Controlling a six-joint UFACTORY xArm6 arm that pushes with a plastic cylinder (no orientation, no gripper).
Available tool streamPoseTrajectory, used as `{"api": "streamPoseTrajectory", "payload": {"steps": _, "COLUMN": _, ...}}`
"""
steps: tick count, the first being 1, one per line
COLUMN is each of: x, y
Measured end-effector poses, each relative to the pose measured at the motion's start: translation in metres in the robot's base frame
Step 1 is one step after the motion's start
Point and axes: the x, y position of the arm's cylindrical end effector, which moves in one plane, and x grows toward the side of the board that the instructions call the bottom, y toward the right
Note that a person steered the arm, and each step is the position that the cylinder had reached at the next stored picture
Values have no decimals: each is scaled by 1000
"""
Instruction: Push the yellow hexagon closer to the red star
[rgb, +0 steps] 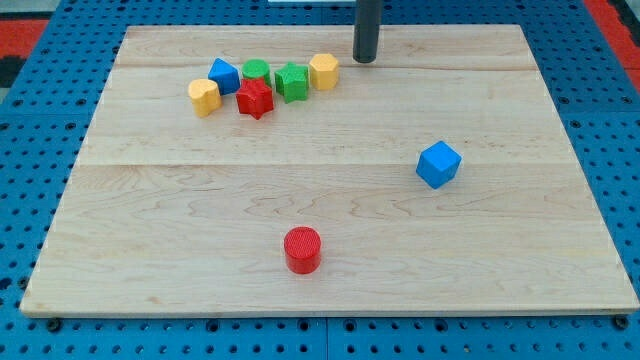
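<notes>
Tabletop: a pale wooden tabletop (330, 200) lies on a blue pegboard (30, 150) that shows around its edges.
My tip: my tip (365, 59) stands near the view's top edge of the tabletop, at about 2 o'clock from the cluster of blocks, just beside the yellow hexagon but apart from it.
Claw: the arm carries none, only the dark rod, so there is nothing wide, narrow or holding.
Yellow hexagon: the yellow hexagon (323, 71) sits at the cluster's 3 o'clock end, touching or nearly touching the green block at its 8 o'clock.
Red star: the red star (255, 99) lies at the cluster's 6 o'clock side, at about 8 o'clock from the yellow hexagon.
In the way: the green star-like block (292, 82) sits between the yellow hexagon and the red star, close against both.
Other cluster blocks: a green cylinder (257, 70) lies at 12 o'clock from the red star; a blue block (224, 75) at its 10 o'clock; a second yellow block (204, 97), shape unclear, at its 9 o'clock.
Apart: a blue cube (438, 164) lies well away at 4 o'clock from the cluster; a red cylinder (302, 249) stands near the view's bottom, at 6 o'clock.
Containers: none in view.
</notes>
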Motion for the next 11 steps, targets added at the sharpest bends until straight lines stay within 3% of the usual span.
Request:
{"api": "streamPoseTrajectory", "payload": {"steps": 1, "x": -13, "y": -44}}
{"api": "streamPoseTrajectory", "payload": {"steps": 4, "x": 60, "y": -16}}
{"api": "streamPoseTrajectory", "payload": {"steps": 11, "x": 119, "y": -53}}
